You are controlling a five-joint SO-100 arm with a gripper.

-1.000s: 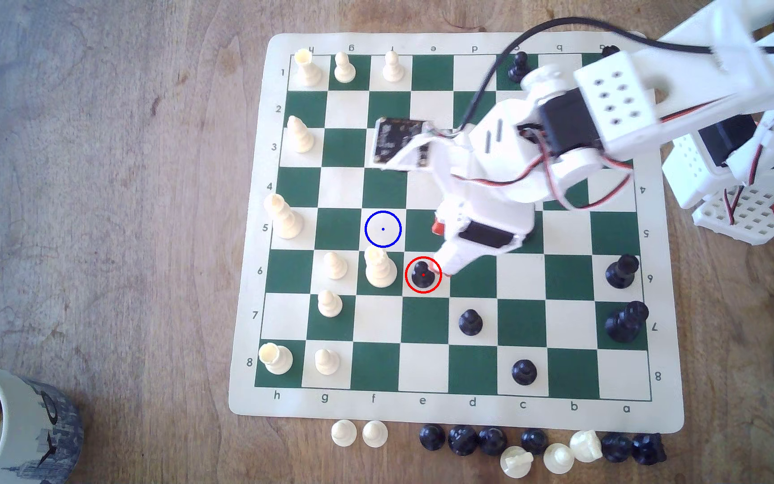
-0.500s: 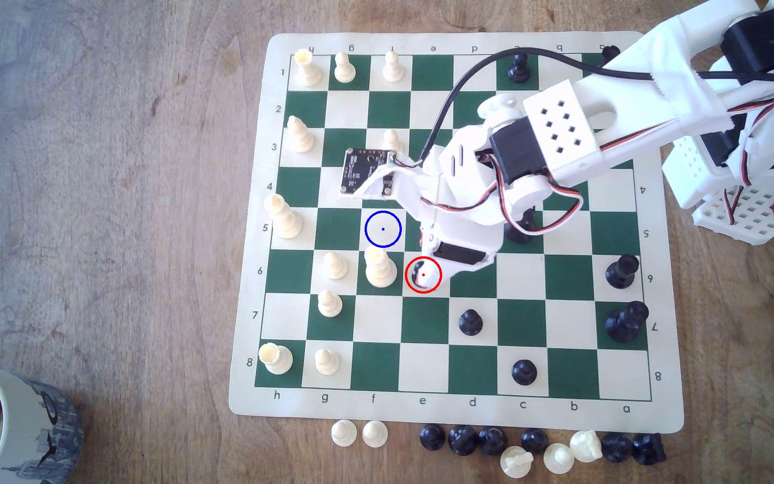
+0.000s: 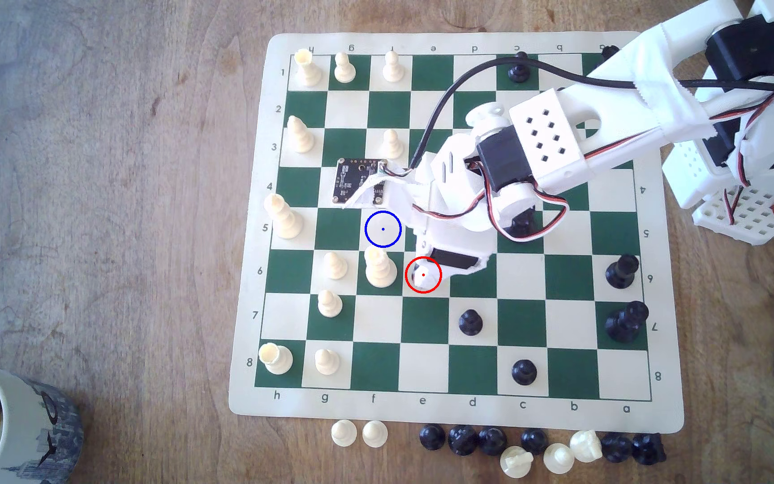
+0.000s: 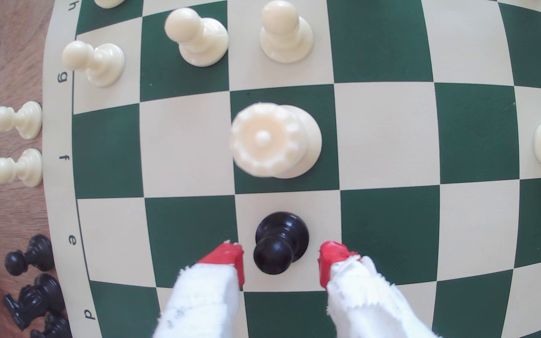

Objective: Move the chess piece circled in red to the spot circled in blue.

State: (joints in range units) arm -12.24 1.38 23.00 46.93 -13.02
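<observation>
claw (image 4: 281, 263) spread wide, tips either side of black pawn (image 4: 280, 242), no contact | pawn upright on red-ringed cream sq | prob. light, hard, glossy-slick: pinch at narrow collar | blue-ringed sq (image 3: 383, 229) free

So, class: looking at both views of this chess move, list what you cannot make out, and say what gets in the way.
- Black pawn: in the exterior view the gripper covers nearly all of it.
- Gripper height: in the wrist view its red fingertips flank the pawn with gaps; how low they reach is unclear.
- Black piece on row 5: arm and wires hide most of it.
- Mug: cut off by the exterior view's edge.
</observation>
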